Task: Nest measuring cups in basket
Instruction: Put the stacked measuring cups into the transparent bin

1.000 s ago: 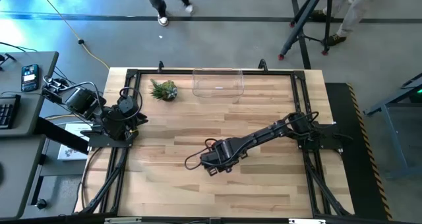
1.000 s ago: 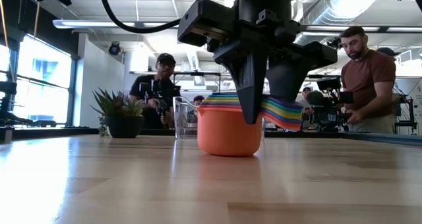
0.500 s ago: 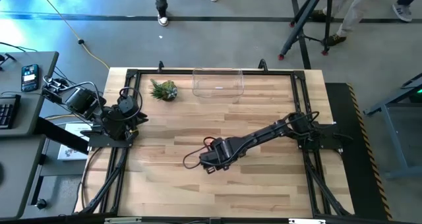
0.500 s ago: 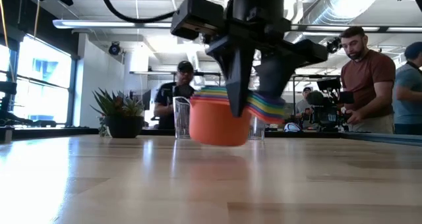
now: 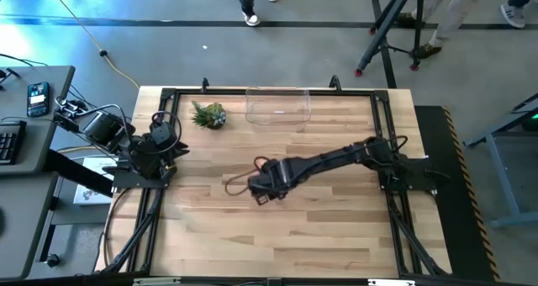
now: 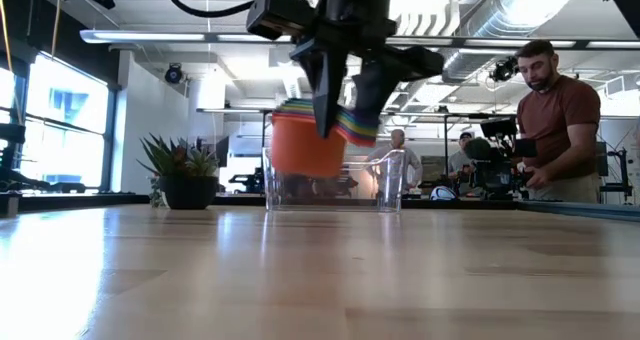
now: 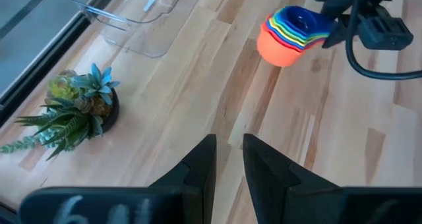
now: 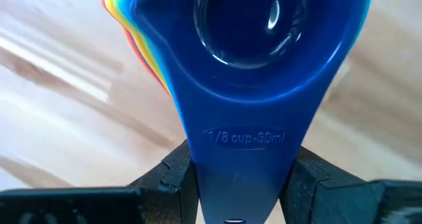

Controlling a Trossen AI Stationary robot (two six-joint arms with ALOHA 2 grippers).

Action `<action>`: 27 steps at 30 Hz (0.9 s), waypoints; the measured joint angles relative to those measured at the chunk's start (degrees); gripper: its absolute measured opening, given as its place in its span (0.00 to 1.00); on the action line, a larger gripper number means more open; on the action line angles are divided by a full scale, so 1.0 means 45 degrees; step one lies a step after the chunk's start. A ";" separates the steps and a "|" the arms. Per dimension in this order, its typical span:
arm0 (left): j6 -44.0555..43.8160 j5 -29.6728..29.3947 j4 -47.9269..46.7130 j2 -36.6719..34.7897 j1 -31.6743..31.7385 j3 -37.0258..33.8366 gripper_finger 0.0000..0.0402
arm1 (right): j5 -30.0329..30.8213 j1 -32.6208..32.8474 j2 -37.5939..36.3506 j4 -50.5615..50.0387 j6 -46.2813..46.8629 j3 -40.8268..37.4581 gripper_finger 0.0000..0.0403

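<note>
The measuring cups [image 6: 303, 143] are nested in one stack, orange outermost and blue [image 8: 264, 26] on top, their rainbow handles fanned together. The stack hangs in the air over the middle of the table, with my right gripper [image 6: 338, 115] [image 5: 265, 187] shut on it; in the high view the gripper hides it. The left wrist view shows the stack [image 7: 290, 31] from afar. The clear basket [image 5: 277, 108] [image 6: 330, 185] stands on its base at the table's far edge. My left gripper [image 7: 228, 159] waits at the left edge, its fingers a narrow gap apart, with nothing between them. My right gripper pinches the stacked handles [image 8: 241, 151] between its two fingers [image 8: 173, 174], close behind the bowls. The fingers come from above, pointing down, and lie across the handles. The stack hangs about level, bowls up, clear of the table [image 6: 300, 270].
A small spiky green plant [image 5: 208, 115] [image 7: 72, 109] stands left of the basket at the far edge. Black frame rails [image 5: 395, 210] run along the table's sides. People with camera gear [image 6: 555, 120] stand in the room beyond the table.
My right gripper has risen and gone toward the far edge and a little left, toward the basket, still shut on the handles. The stack of cups, whose orange bottom sat on the table a second ago, is now lifted clear.
</note>
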 joint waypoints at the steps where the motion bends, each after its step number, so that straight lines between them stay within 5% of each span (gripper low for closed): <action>1: 0.0000 -0.0084 0.0000 -0.0004 0.0000 0.0000 0.16 | 0.0101 -0.0161 0.0000 -0.0057 -0.0195 0.0175 0.33; 27: -0.0224 -0.1926 -0.0003 -0.0005 0.0000 -0.0002 0.16 | 0.1480 -0.6722 0.0000 -0.2299 -1.0669 0.5121 0.33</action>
